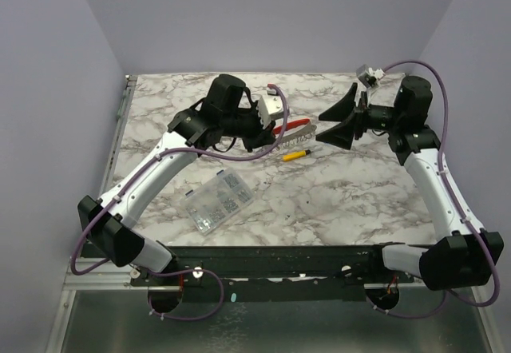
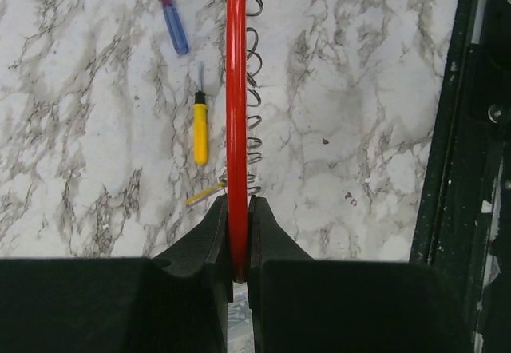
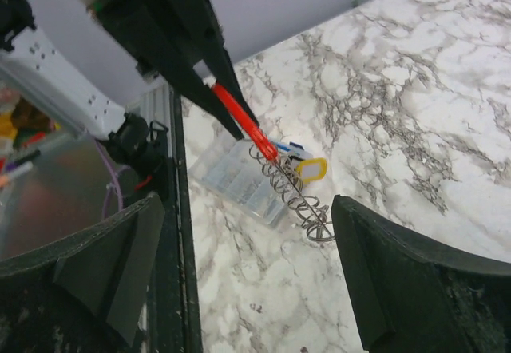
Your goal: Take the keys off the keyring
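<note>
The keyring is a red band (image 2: 236, 89) joined to a grey wire coil (image 3: 297, 195). My left gripper (image 2: 237, 207) is shut on the upper end of the red band and holds the keyring above the table. In the right wrist view, a key with a yellow tag (image 3: 310, 168) and a blue tag (image 3: 284, 145) hang beside the coil. My right gripper (image 3: 255, 265) is open, its fingers (image 3: 407, 273) wide apart just short of the coil's free end. From above, the right gripper (image 1: 319, 128) faces the coil (image 1: 300, 136) and the left gripper (image 1: 267, 132).
A yellow-handled screwdriver (image 2: 200, 133) and a blue-and-red screwdriver (image 2: 172, 19) lie on the marble table under the keyring. A clear compartment box (image 1: 219, 200) of small parts sits nearer the arm bases. A black rail (image 2: 447, 129) runs along the table's near edge.
</note>
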### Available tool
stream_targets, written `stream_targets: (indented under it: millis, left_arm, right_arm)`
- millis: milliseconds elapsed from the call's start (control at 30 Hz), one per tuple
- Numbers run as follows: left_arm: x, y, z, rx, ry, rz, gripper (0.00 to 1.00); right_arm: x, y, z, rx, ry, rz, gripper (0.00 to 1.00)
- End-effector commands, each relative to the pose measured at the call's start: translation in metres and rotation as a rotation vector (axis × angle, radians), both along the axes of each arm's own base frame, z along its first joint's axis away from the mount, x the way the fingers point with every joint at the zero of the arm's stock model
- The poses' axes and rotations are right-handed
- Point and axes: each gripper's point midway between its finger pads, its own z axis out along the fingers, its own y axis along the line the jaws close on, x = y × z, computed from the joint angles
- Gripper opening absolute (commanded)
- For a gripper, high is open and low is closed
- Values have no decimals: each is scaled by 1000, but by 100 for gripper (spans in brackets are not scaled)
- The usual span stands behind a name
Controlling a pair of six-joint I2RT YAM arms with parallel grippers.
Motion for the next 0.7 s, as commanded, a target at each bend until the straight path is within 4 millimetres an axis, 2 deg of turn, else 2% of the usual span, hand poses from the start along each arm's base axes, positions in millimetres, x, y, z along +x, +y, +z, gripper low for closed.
stream_targets:
  millis: [0,167,367,467,533,567,667]
  left_arm:
    - [-27,-5,40,-105,21,-125,0]
    - [-36,-8,37,-125,89,-169,0]
    - [-41,-17,36,-168,196,-222,0]
    - [-41,-20,34,-173,223,-234,0]
    - [-37,-22,30,-167,238,-221,0]
    - [-33,-23,27,-165,248,-197,0]
    - [-17,-27,18,-174,308,-92,0]
  right_arm:
    - [-33,-1,-10,-39,-179,156,96]
    - [-46,-4,-49,-83,-197,176,95]
    - [-62,-1,-61,-12,-154,243,86]
    - [-54,2,-65,-20,-142,215,83]
    - [-49,2,-69,-31,-127,189,75]
    - [-47,2,-71,-40,-120,176,72]
    - [-43,-1,-78,-85,-113,125,71]
